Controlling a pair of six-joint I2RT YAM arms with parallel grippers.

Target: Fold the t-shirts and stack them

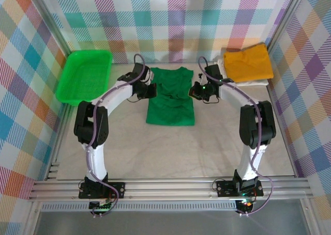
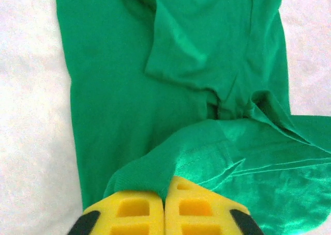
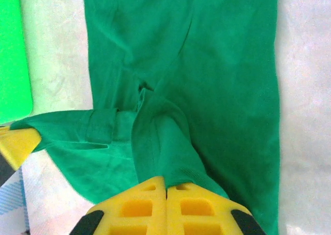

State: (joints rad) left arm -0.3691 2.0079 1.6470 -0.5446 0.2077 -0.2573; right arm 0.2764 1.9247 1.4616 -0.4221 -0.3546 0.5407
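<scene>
Evidently this is the hem fold. The dark green t-shirt [image 1: 170,103] lies flat on the table [image 1: 170,157], nearer its far edge, and each arm pinches a corner of the hem, probably to lay it up over the body. The wrist views show the left gripper [image 2: 164,193] and right gripper [image 3: 166,186] with pads pressed together on green cloth. The top view adds the yellow t-shirt [image 1: 248,62] stacked on the white t-shirt [image 1: 251,83] at the far right corner.
</scene>
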